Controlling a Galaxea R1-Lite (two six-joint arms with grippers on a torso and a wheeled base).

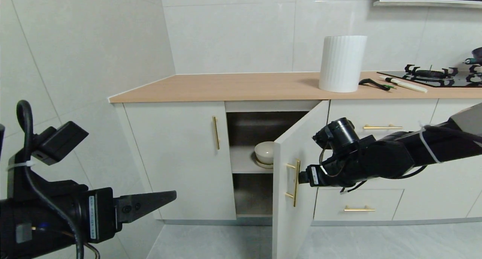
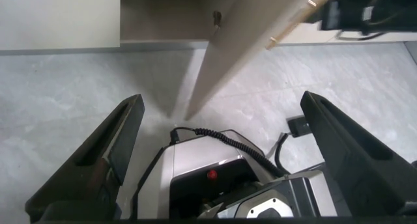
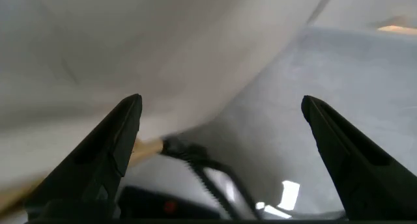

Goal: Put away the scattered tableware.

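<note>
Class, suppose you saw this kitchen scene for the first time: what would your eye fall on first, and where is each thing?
The half-open cabinet door under the wooden counter stands out, with the right end effector at its gold handle. Behind the door, a pale bowl sits on the middle shelf. On the counter above stands a tall white ribbed container.
</note>
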